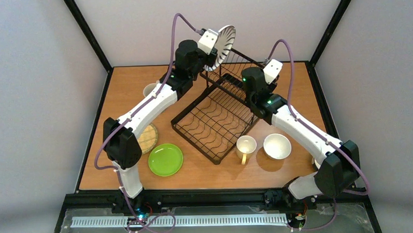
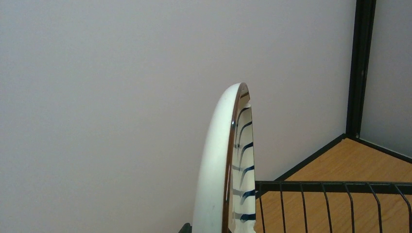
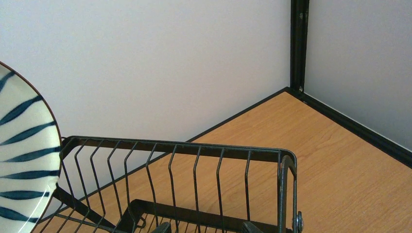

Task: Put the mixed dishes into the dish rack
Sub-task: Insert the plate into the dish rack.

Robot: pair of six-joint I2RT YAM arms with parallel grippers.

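My left gripper (image 1: 216, 50) is shut on the black-and-white striped plate (image 1: 224, 45) and holds it upright on edge in the air, above the far left corner of the dish rack (image 1: 215, 121). In the left wrist view the plate (image 2: 218, 170) stands edge-on, with the rack's rim (image 2: 330, 187) to its right. My right gripper (image 3: 206, 228) stands open and empty over the taller basket end of the rack (image 3: 180, 148); only its fingertips (image 3: 163, 227) show. The striped plate (image 3: 24, 160) is at the left of that view.
On the table lie a lime-green plate (image 1: 165, 159) and a woven bamboo plate (image 1: 149, 138), partly under the left arm. A pale mug (image 1: 245, 146) and a white bowl (image 1: 277, 146) stand right of the rack. Another mug (image 1: 150, 89) shows behind the left arm.
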